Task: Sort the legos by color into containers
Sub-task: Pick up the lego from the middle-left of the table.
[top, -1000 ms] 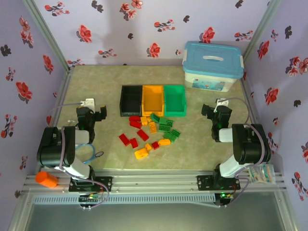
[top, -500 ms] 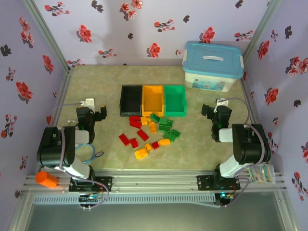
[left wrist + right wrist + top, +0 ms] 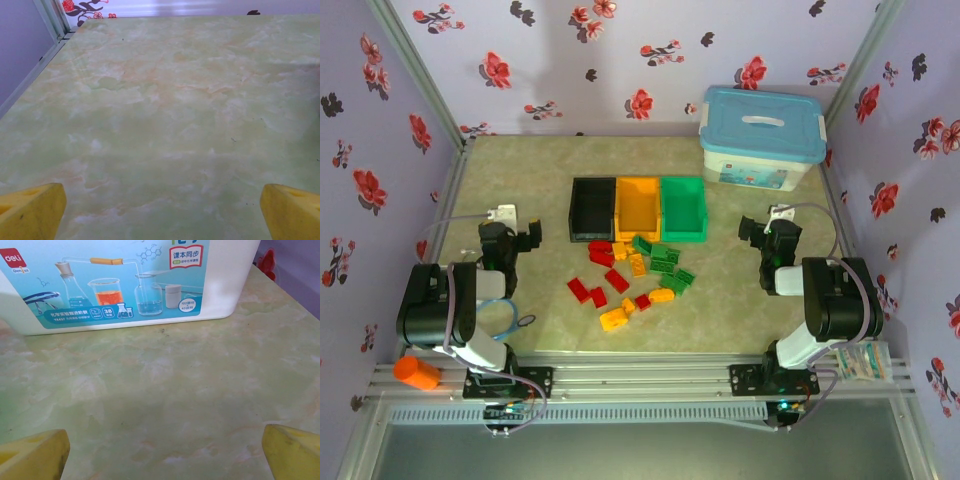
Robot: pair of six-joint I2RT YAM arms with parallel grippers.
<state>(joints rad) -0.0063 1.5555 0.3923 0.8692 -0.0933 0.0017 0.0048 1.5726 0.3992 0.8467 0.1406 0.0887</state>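
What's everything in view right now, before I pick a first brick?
black bin, orange bin, green bin: one each, side by side mid-table, left to right
legos: about twenty, red, orange and green, loose on the table just nearer than the bins
box: one, white with blue lid, far right corner
cylinder: one, orange, on the near rail by the left arm's base
table: one, green marbled
left gripper: one, yellow fingertips, open, above bare table
right gripper: one, yellow fingertips, open, facing the box
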